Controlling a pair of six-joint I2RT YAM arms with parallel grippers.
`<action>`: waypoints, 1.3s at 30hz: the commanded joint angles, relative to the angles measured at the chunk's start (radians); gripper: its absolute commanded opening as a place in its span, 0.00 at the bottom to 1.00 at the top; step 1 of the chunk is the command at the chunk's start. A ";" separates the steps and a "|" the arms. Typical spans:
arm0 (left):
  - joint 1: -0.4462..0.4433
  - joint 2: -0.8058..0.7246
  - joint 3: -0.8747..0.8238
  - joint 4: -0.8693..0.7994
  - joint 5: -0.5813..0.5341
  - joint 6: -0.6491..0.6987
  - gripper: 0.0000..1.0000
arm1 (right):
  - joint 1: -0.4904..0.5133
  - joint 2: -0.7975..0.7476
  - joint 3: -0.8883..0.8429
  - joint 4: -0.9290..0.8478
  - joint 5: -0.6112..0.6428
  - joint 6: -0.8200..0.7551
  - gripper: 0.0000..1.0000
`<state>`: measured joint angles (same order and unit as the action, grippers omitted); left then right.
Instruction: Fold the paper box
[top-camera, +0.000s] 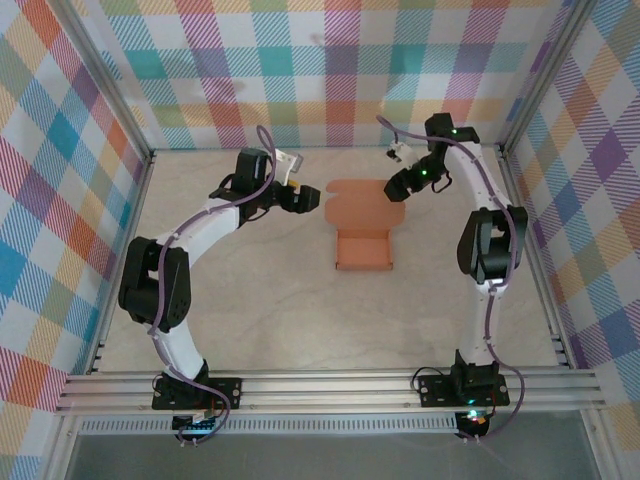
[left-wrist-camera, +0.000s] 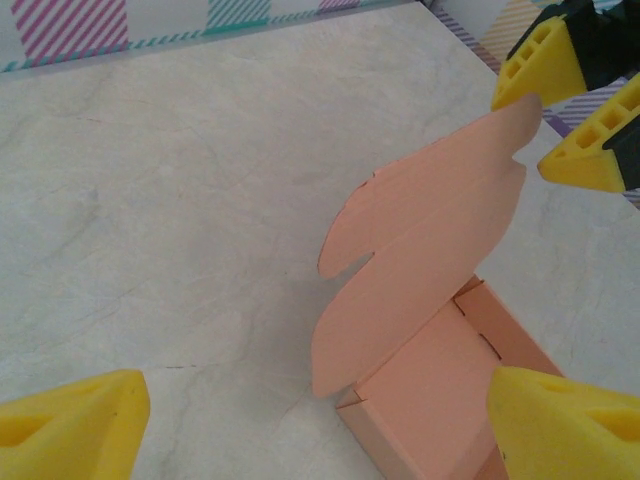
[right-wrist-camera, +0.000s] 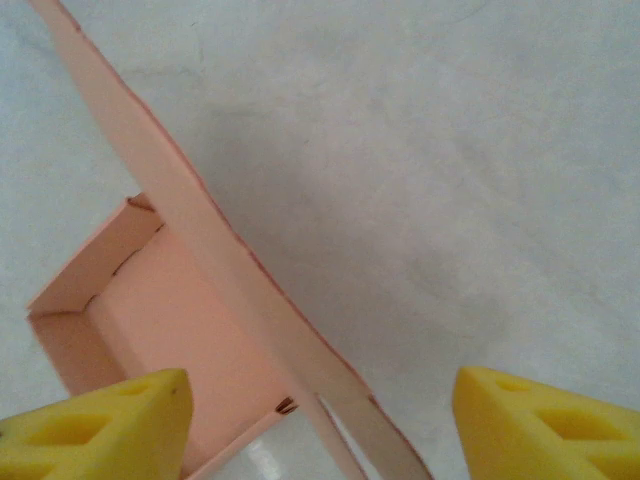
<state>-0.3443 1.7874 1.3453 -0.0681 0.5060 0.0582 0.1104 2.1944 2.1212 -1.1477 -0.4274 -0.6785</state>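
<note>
At the middle of the table (top-camera: 230, 310), seen from the top camera, the paper box (top-camera: 362, 222) lies with its tray (top-camera: 363, 252) nearer the arm bases. Its lid flap (top-camera: 360, 192) reaches toward the top of the frame, so the long axis runs bottom to top. I have the left gripper (top-camera: 300, 200) just beside the flap's left edge and the right gripper (top-camera: 398, 186) at its right edge. The right one is nearer, with the flap lying to its left in the frame. Finger gaps are too small to read here.

On the left wrist camera, my own yellow fingertips (left-wrist-camera: 75, 420) sit in the two lower corners. They are spread wide and hold nothing, so that gripper is open. The flap stands tilted up through the centre. At upper right the other arm's fingers straddle its rounded tip; whether they touch the card I cannot tell from this angle.

On the right wrist camera, the flap's edge cuts diagonally from upper left to bottom centre, between the two yellow pads (right-wrist-camera: 100, 425). It touches neither pad, so the jaws are open and not gripping. The tray's interior shows at lower left. The frame's bottom edge cuts off the flap, so I cannot judge how deep the card sits between the jaws.
</note>
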 joint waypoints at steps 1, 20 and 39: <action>0.001 0.008 0.036 -0.036 0.047 0.035 0.88 | -0.006 0.043 0.069 -0.177 -0.089 -0.135 0.62; 0.002 0.024 0.047 -0.049 0.072 0.039 0.89 | -0.042 0.077 0.118 -0.305 -0.082 -0.204 0.42; 0.003 0.028 0.050 -0.047 0.088 0.037 0.90 | -0.075 0.072 0.035 -0.297 -0.078 -0.210 0.37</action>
<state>-0.3443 1.8076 1.3602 -0.1062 0.5682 0.0769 0.0395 2.2700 2.1586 -1.4231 -0.4763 -0.8551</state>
